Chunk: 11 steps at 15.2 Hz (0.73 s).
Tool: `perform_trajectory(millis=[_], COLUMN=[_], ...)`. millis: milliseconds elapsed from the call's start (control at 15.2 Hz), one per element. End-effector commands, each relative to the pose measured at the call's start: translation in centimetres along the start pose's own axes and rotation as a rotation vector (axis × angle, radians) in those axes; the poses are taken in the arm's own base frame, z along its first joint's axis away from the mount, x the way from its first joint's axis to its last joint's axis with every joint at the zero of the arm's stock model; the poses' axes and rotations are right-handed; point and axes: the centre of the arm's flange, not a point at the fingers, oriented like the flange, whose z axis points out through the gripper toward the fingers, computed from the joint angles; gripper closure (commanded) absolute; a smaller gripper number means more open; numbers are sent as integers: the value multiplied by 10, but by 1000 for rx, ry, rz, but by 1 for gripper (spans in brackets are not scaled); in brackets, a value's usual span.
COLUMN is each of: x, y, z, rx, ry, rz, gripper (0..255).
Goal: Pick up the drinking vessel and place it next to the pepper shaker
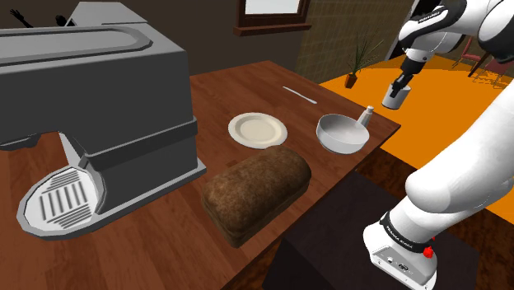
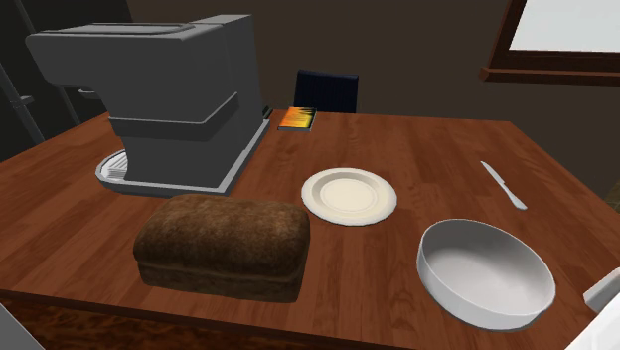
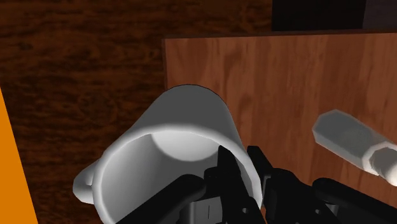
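Pinching the mug's [image 3: 167, 137] wall, one finger inside and one outside, your gripper [image 3: 239, 156] holds it off the table [image 1: 247, 91] by the corner. In the shoulder view the shaker [image 1: 366, 115] stands near, at eight o'clock from the mug; lower that way.

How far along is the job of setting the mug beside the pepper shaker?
Done: the plain white mug is grasped, its wall clasped between the black jaws. In hand: it hangs near the corner of the brown wooden table. Left: setting it down beside the small white pepper shaker and letting go.
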Motion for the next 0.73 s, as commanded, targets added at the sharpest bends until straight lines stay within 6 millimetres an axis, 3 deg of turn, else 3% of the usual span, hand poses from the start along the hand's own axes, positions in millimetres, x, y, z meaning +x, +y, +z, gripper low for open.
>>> perform_trajectory(millis=[0, 660], x=[0, -2], y=[-1, -4], z=[11, 64], rx=[-1, -1], ry=[0, 0], rz=[0, 0], gripper=[255, 255])
